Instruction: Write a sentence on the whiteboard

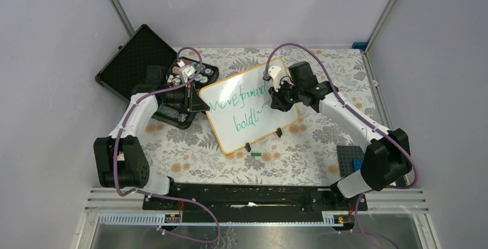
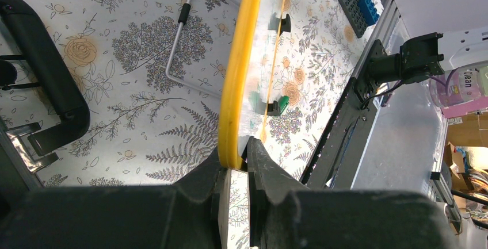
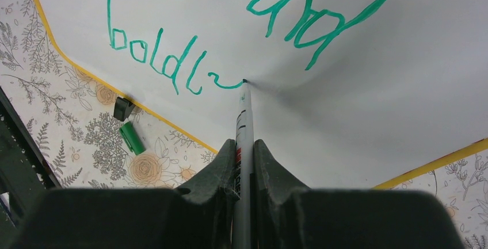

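Observation:
The whiteboard [image 1: 247,123] with its orange-yellow rim stands tilted on two black clip feet on the floral table. Green handwriting [image 1: 239,106] reads "Move forward" above "boldl" plus a started stroke; the second line shows in the right wrist view [image 3: 155,59]. My left gripper [image 1: 201,104] is shut on the board's left rim [image 2: 237,88], seen edge-on in the left wrist view. My right gripper [image 1: 275,100] is shut on a grey marker [image 3: 244,128], whose tip touches the board at the end of the last stroke.
A green marker cap [image 1: 255,154] lies on the table in front of the board. An open black foam-lined case [image 1: 138,59] with small items sits at back left. A dark brick plate with a blue brick [image 1: 352,160] lies at right.

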